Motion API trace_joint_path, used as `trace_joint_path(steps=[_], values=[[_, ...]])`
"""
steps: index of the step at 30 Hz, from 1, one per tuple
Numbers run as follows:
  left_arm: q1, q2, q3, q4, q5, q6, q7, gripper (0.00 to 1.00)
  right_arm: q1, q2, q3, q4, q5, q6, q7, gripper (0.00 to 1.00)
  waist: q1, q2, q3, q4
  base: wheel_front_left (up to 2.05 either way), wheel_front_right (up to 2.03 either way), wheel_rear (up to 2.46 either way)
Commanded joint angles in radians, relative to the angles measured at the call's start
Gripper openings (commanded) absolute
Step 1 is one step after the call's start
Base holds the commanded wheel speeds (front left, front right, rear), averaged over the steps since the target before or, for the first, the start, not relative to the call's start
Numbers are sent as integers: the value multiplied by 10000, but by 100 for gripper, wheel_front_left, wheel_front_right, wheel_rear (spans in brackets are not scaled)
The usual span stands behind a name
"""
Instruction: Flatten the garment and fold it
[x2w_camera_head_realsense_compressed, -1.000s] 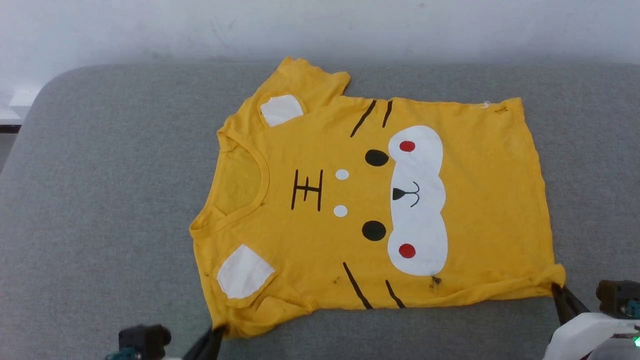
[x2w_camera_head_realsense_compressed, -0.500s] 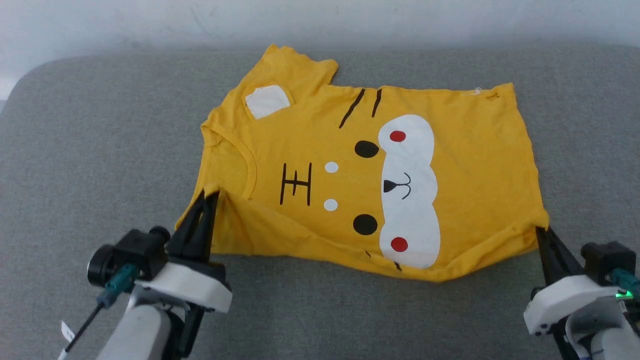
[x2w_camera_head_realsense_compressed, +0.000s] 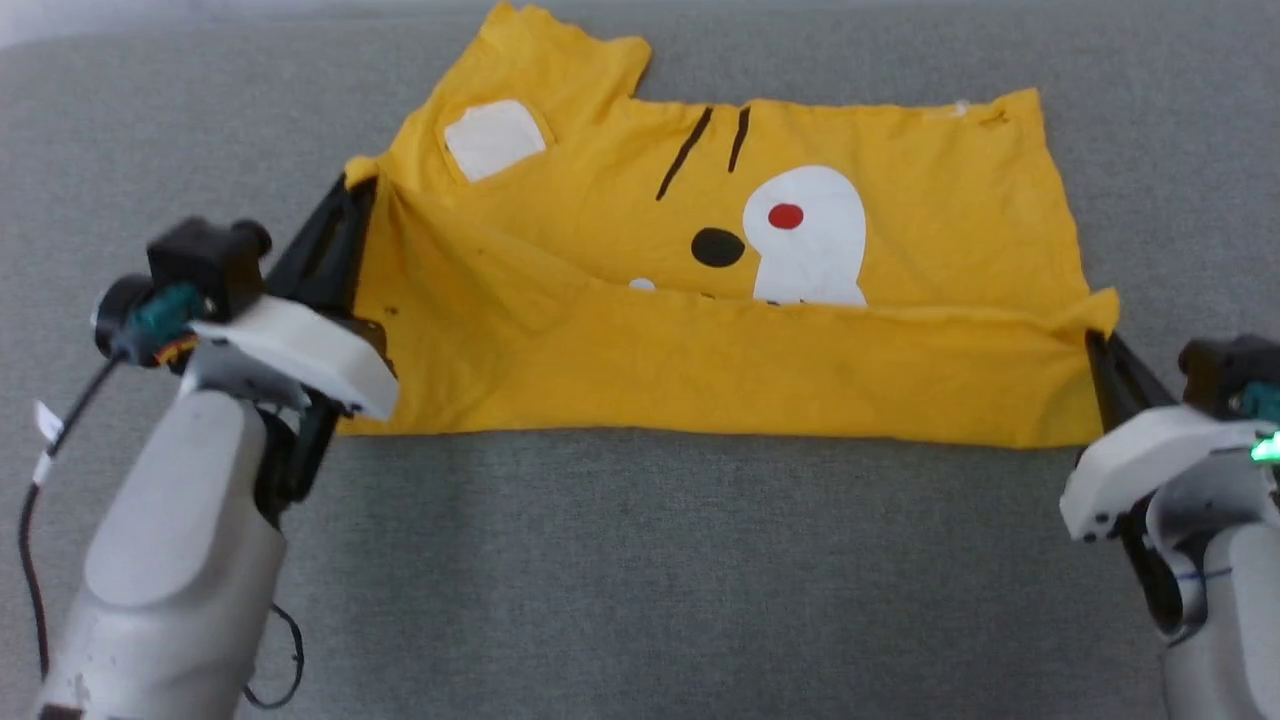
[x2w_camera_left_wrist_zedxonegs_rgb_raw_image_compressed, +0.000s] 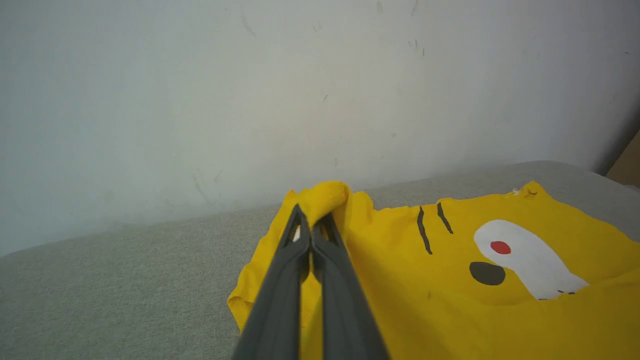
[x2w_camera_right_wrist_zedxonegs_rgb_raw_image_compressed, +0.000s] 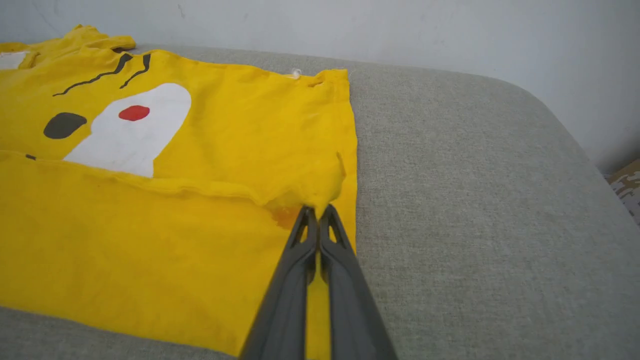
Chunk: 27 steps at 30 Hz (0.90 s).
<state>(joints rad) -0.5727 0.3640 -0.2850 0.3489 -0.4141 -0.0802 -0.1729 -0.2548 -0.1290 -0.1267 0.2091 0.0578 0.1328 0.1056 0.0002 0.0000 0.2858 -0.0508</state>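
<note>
Garment (x2w_camera_head_realsense_compressed: 760, 370) near edge folded fwd; L gripper (x2w_camera_head_realsense_compressed: 357, 183), R gripper (x2w_camera_head_realsense_compressed: 1092, 336) clamp corners.

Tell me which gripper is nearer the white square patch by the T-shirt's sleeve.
Left. The left gripper, shut on the T-shirt, sits just beside the white patch; the right gripper holds the corner at the shirt's opposite end.
</note>
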Motion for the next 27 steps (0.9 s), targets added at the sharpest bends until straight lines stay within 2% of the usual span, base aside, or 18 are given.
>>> trace_joint_path(steps=[1,5,8,13,17,18,19,20,23,27], values=[[-446,155,59,364,-78,-107,152,0,-371,-16,-113,60,-30,-21,214,0,-2,0,512,-221,0,0,0],[-971,312,59,1149,-200,-157,746,0,-793,-9,-163,297,-35,-21,824,0,-2,0,790,-334,0,0,0],[-1307,425,-6,2008,-440,-203,1821,0,-1177,-1,-201,639,-17,-21,1686,0,-2,0,980,-426,0,0,0],[-1474,359,-119,3270,-1323,-303,4530,0,-1647,-40,-189,1044,236,-21,3404,0,-2,0,1075,-491,0,0,0],[-1334,204,-104,3459,-2067,-335,6215,0,-1831,-83,-147,1019,636,-21,4400,0,-2,0,965,-437,0,0,0],[-1267,179,-49,3403,-2194,-285,6383,41,-1828,-83,-148,961,747,-21,4548,29,-2,0,913,-411,0,0,0],[-1187,153,28,3320,-2300,-198,6450,92,-1802,-102,-121,901,846,-21,4652,60,-2,0,854,-385,0,0,0],[-1091,144,87,3189,-2356,-134,6404,100,-1760,-121,-91,833,957,-21,4689,100,-2,0,781,-361,0,0,0],[-691,167,343,2559,-2321,85,5470,100,-1570,-112,-114,521,1229,-21,4320,100,-2,0,520,-291,0,0,0],[113,88,826,1597,-2071,559,3340,100,-1110,-126,-169,160,1385,-21,3209,100,-2,0,61,-165,0,0,0]])
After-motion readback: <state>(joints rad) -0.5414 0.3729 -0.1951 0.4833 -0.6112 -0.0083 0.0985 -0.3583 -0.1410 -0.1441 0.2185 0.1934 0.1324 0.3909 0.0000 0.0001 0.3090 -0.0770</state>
